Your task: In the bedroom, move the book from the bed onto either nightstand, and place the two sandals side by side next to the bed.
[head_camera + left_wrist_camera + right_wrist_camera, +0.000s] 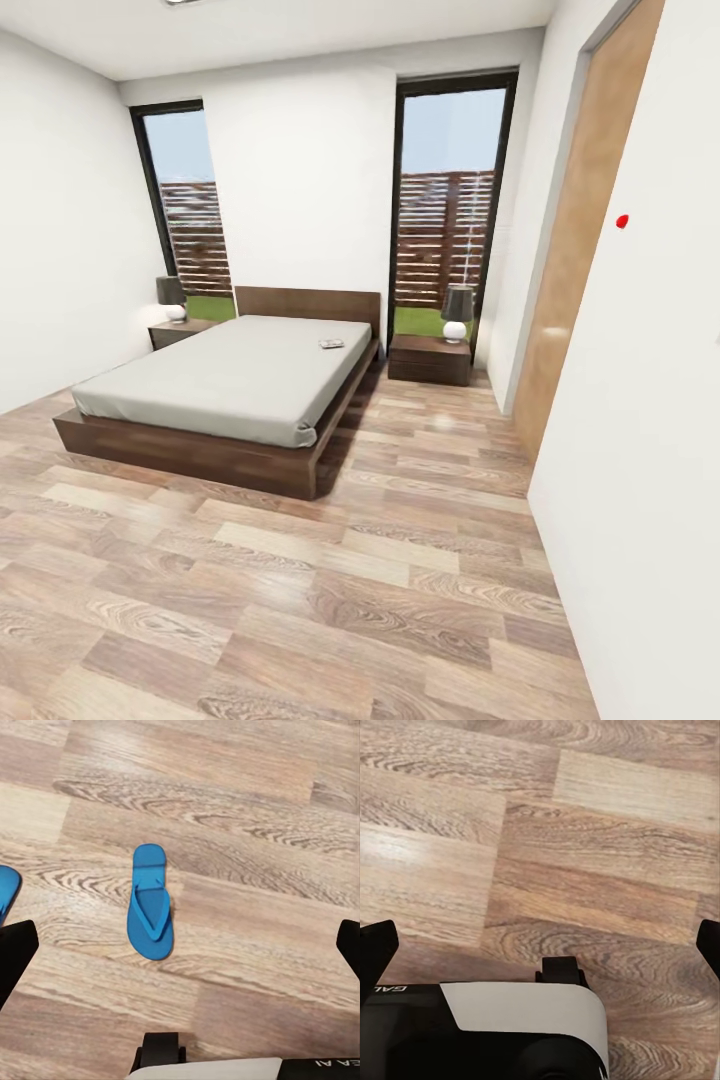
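The bed (235, 385), with its dark wood frame and grey mattress, stands across the room at the left. The book (331, 344) lies flat on the mattress near the headboard, on the side towards the right nightstand (430, 358). A second nightstand (178, 331) sits at the bed's far left corner. In the left wrist view one blue sandal (150, 904) lies on the plank floor below my left gripper (184, 941), which is open and well above it. The other sandal (6, 891) shows only partly at that picture's edge. My right gripper (542, 943) is open over bare floor.
Each nightstand carries a lamp (457, 312) with a dark shade. Tall windows (448, 215) flank the headboard. A white wall and wooden door (580, 240) close in the right side. Wide wood floor (330, 590) lies between me and the bed.
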Controlling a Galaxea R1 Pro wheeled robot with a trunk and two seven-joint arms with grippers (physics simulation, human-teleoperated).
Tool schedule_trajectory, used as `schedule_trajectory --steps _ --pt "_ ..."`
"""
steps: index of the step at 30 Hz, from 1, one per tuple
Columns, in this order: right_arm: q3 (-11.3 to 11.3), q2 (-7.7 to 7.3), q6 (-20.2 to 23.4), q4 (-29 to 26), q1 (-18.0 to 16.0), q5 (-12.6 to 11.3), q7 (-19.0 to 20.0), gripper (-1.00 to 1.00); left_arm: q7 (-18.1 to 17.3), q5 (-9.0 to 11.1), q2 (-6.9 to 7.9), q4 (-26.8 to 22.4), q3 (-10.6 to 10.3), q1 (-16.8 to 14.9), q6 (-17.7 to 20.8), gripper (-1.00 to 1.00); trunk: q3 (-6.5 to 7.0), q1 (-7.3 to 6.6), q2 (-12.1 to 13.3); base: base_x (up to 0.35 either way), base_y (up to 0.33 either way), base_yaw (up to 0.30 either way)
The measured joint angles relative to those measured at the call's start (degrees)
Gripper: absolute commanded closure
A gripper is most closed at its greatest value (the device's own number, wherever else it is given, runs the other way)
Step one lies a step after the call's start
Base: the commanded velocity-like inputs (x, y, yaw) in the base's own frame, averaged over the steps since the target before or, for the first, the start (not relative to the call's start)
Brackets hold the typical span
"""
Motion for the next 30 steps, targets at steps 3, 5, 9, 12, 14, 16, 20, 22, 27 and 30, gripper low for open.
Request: schedule_trajectory --steps 3,5,9,12,14,16,20,22,27,30 --pt "0.0 0.0 0.0 0.03 0.0 0.0 0.0 -1.0 0.0 0.01 0.0 0.0 0.0 0.0 0.0 -1.0 0.0 0.0 0.0 0.007 -0.005 0.0" --pt "0.0 0.0 0.0 0.01 0.01 0.0 0.0 -1.0 0.0 -0.01 0.0 0.01 0.0 0.0 0.0 -1.0 0.0 0.0 0.0 0.023 -0.014 0.0" --pt "-0.01 0.0 0.0 -0.01 0.02 0.0 0.0 -1.0 0.0 0.0 0.0 0.02 0.0 0.0 0.0 -1.0 0.0 0.0 0.0 0.05 -0.047 0.0" --pt "0.0 0.0 0.0 0.03 0.01 0.0 0.0 -1.0 0.0 0.02 0.0 0.0 0.0 0.0 0.0 -1.0 0.0 0.0 0.0 0.026 -0.026 0.0" --pt "0.0 0.0 0.0 0.04 0.0 0.0 0.0 -1.0 0.0 0.03 0.0 -0.02 0.04 0.0 0.0 -1.0 0.0 0.0 0.0 0.013 -0.012 0.0" --pt "0.0 -0.03 0.0 0.02 0.0 0.0 0.0 -1.0 0.0 0.03 0.02 -0.02 0.06 0.0 0.0 -1.0 0.0 0.0 0.0 0.006 -0.006 0.0" --pt "0.0 -0.07 0.0 0.0 0.0 0.0 0.01 -1.0 0.0 0.03 0.06 -0.03 0.07 0.0 0.0 -1.0 0.0 0.0 0.0 0.003 -0.003 0.0" --pt "0.0 -0.06 0.0 -0.01 0.0 0.0 0.02 -1.0 0.0 0.04 0.07 -0.03 0.08 0.0 0.0 -1.0 0.0 0.0 0.0 0.0 0.0 0.0" --pt "0.0 -0.06 0.0 0.0 0.01 0.0 0.01 -1.0 0.0 0.07 0.09 -0.04 0.09 0.0 0.0 -1.0 0.0 0.0 0.0 0.0 0.0 0.0" --pt "0.0 -0.14 0.0 -0.01 0.0 0.0 0.01 -1.0 0.0 0.17 0.09 -0.28 0.15 0.0 0.07 -1.0 0.0 0.0 0.0 0.0 0.0 0.0"
